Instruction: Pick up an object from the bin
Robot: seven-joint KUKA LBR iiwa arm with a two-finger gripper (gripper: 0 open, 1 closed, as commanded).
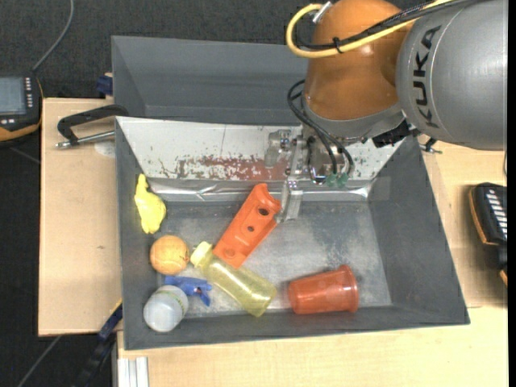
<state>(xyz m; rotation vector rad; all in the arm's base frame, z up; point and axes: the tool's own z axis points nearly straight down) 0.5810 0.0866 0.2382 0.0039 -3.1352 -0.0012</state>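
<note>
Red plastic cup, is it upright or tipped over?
Tipped over: the red plastic cup lies on its side, its long wall facing the camera.

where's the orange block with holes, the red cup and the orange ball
orange block with holes (248, 226): camera view, middle of its top face
red cup (324, 290): camera view, middle of its side wall
orange ball (169, 254): camera view, centre of the ball

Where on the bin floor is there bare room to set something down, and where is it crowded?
Bare: the floor at right, between the orange block, the red cup and the right wall; a smaller patch between the yellow toy and that block. Crowded: the lower-left corner, with orange ball, clear bottle and white cap.
</note>
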